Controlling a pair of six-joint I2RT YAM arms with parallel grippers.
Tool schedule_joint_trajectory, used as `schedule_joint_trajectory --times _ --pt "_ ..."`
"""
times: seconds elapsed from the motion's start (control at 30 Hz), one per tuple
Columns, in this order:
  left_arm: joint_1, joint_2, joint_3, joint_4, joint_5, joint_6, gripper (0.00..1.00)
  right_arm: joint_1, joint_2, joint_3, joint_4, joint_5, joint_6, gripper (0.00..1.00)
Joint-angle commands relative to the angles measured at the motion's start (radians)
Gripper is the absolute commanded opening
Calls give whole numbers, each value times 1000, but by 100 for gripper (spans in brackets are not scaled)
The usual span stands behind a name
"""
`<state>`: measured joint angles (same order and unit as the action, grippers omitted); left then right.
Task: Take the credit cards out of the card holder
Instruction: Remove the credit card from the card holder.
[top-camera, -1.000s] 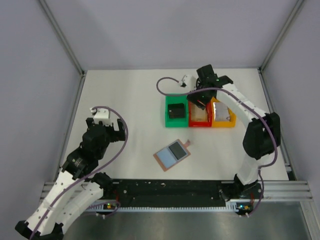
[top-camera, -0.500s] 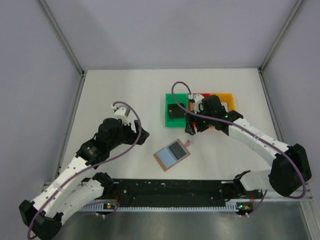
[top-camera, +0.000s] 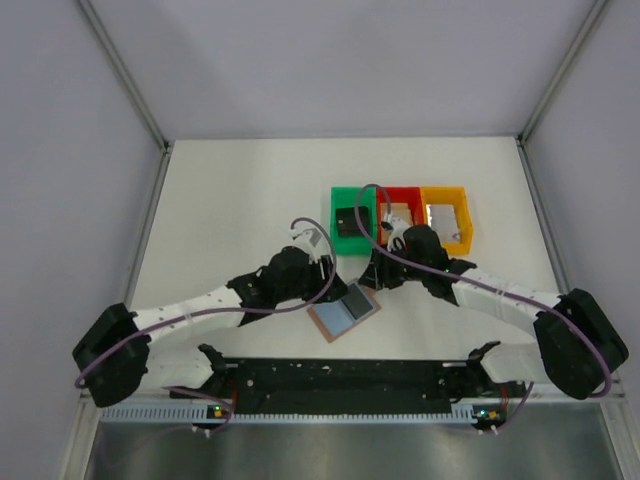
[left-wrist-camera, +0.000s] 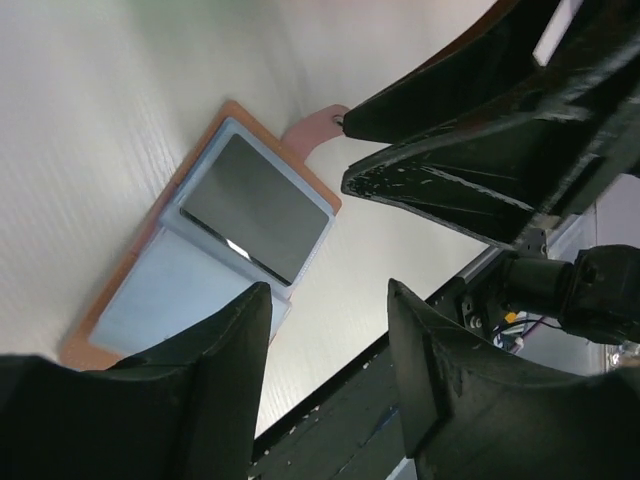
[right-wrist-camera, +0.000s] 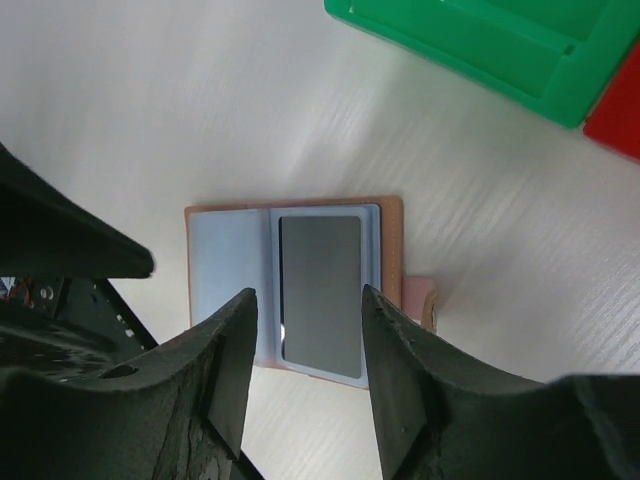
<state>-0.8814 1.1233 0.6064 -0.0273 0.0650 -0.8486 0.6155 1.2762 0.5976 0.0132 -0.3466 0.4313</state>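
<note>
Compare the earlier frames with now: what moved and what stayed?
Both arms swung inward to the card holder: the left gripper from the left side, the right gripper from above the red bin. Both now hover at it, jaws apart, holding nothing. The card holder and its dark card stayed put.

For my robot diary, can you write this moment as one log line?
card holder: lying open | credit card: inside holder | left gripper: open, empty | right gripper: open, empty

matt lthr card holder (right-wrist-camera: 228, 270), glossy dk credit card (right-wrist-camera: 320, 285), shiny plstc bin (right-wrist-camera: 450, 40), matt grained table (right-wrist-camera: 150, 120)
</note>
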Motion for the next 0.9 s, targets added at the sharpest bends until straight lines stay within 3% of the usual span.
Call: schedule_joint_trajectory --times 0.0,0.17,0.5,0.87 --pt "-17 173 10 204 59 -113 53 10 -5 -28 148 -8 52 45" --pt "-18 274 3 181 73 -107 43 10 8 -50 174 -15 58 44" --pt "8 323 -66 56 47 -58 26 12 127 -36 177 -46 76 44" --pt "134 285 -94 -54 32 49 21 42 140 -99 126 -77 171 38"
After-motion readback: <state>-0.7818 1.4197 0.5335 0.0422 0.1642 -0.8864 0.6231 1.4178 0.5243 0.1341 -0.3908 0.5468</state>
